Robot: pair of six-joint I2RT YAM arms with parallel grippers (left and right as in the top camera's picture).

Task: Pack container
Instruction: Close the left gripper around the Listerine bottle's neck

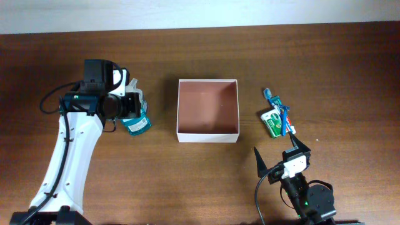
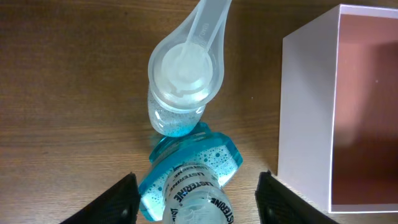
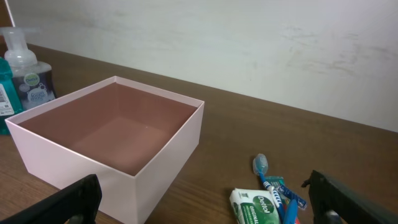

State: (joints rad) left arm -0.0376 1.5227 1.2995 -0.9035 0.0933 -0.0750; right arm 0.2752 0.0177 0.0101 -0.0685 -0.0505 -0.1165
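Note:
The container (image 1: 208, 137), a square white-walled box with a pinkish-brown, empty inside, stands mid-table; it also shows in the left wrist view (image 2: 308, 112) and the right wrist view (image 3: 165, 158). My left gripper (image 1: 132, 107) is open, its fingers (image 2: 198, 205) either side of a blue Listerine bottle (image 2: 193, 186) without touching it. A clear pump bottle (image 2: 180, 81) stands just beyond. My right gripper (image 1: 279, 154) is open and empty (image 3: 208, 211), near the front edge. A green Dettol soap (image 1: 273, 122) and a blue toothbrush (image 1: 278, 107) lie right of the container.
Bare brown wood surrounds the container. The soap (image 3: 255, 208) and the toothbrush (image 3: 270, 180) lie between my right gripper's fingers and the back wall. The two bottles (image 3: 18, 81) stand left of the container.

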